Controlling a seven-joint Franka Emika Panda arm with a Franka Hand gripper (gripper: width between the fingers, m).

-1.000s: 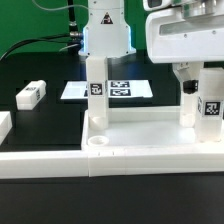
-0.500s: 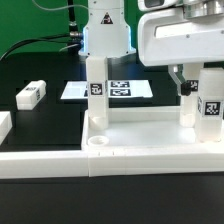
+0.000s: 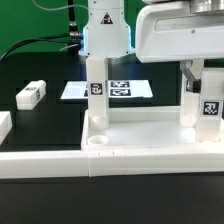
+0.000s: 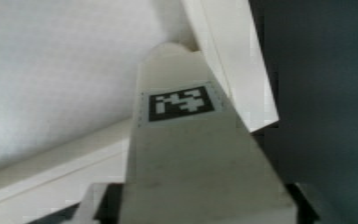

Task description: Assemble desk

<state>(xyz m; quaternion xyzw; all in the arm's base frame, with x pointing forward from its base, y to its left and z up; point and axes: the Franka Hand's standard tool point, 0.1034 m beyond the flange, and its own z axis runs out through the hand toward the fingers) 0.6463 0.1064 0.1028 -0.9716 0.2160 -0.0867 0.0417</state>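
Note:
The desk top (image 3: 145, 133), a white tray, lies on the table with three white tagged legs standing in its corners. One leg (image 3: 95, 88) stands at the exterior view's left. My gripper (image 3: 199, 84) has come down over another leg (image 3: 208, 108) at the exterior view's right. In the wrist view this leg (image 4: 190, 120) fills the picture. My gripper (image 4: 202, 205) has its dark fingers (image 4: 105, 203) pressed against the leg's two sides, so it is shut on the leg.
A loose white leg (image 3: 32, 94) lies on the black table at the exterior view's left, and another white part (image 3: 4, 125) sits at that edge. The marker board (image 3: 74, 90) lies behind the desk top. A low white border wall (image 3: 50, 161) runs along the front.
The jaws have shut on the right-hand leg, and the hand has turned in place. The desk top and the other legs have not moved.

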